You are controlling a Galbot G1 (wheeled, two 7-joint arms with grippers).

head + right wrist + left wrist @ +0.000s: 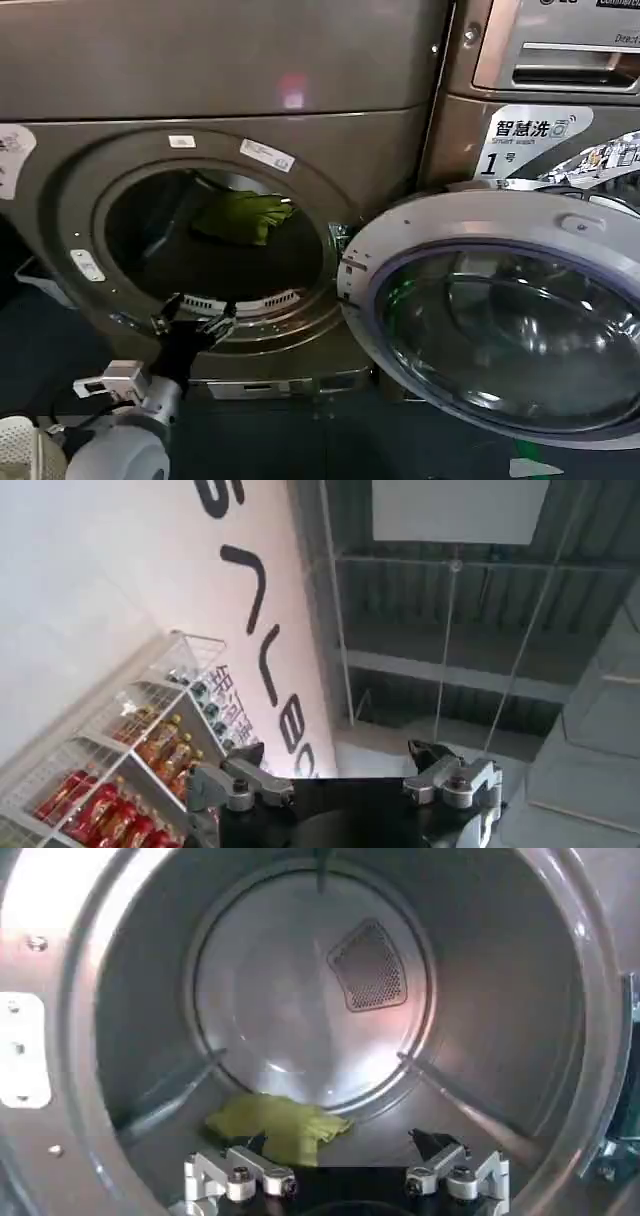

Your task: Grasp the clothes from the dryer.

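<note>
The dryer (pixel 380 150) is a bronze-grey front loader with its round porthole uncovered. The clothes (pixel 243 215), a small yellow-green garment, lie on the drum floor toward the back. In the left wrist view the clothes (pixel 280 1123) rest just beyond the fingers. My left gripper (pixel 193 320) hovers at the porthole's lower rim, outside the drum, open with nothing between its fingers. In the left wrist view, the left gripper (pixel 345 1148) faces straight into the drum. My right gripper (pixel 335 765) is open and empty, pointed up at a wall and ceiling.
The dryer's round glass door (pixel 500 320) hangs wide open to the right of the porthole. A drum paddle (pixel 165 1098) runs along the drum floor beside the garment. A shelf of red bottles (pixel 120 770) is in the right wrist view.
</note>
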